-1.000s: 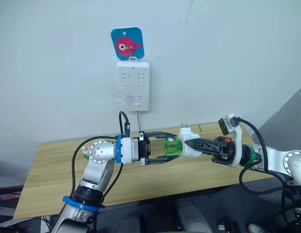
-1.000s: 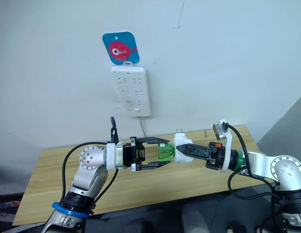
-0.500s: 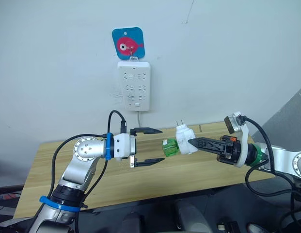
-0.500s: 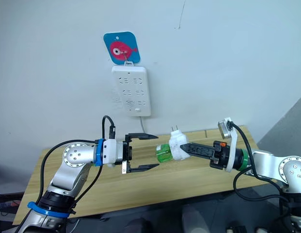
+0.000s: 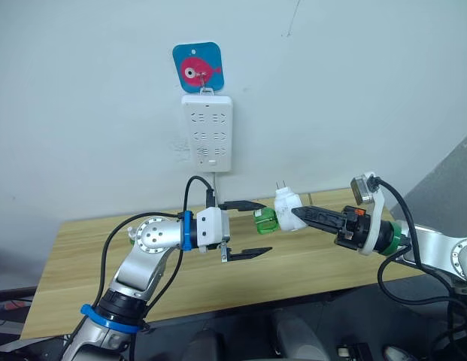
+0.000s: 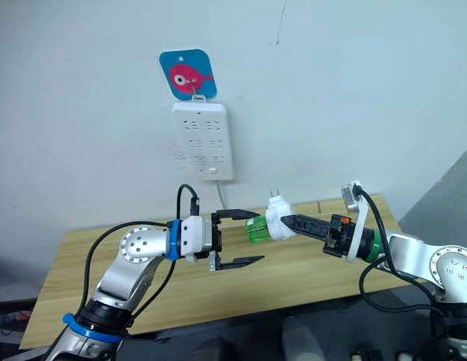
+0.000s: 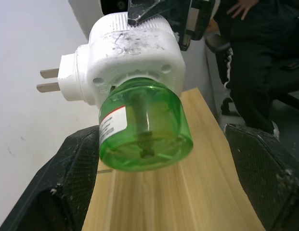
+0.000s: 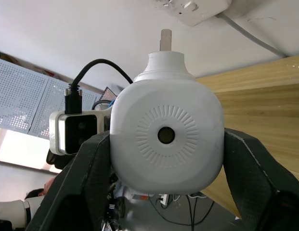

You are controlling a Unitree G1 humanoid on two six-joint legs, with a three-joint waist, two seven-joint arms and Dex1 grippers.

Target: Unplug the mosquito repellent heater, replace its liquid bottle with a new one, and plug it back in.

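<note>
The mosquito repellent heater (image 5: 286,207) is held up in the air over the table (image 5: 75,248), squeezed by the right end effector (image 5: 295,213). Its green bottle (image 5: 265,221) sits at 9 o'clock, between the spread-apart fingers of the left end effector (image 5: 252,227).

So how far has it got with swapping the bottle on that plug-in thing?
Unplugging looks done: the right hand holds the white heater in the air, away from the power strip on the wall. In hand: the open left hand is lined up around the green bottle, which sits in the heater. Left to do: remove it, fit a new one, plug back in.
</note>
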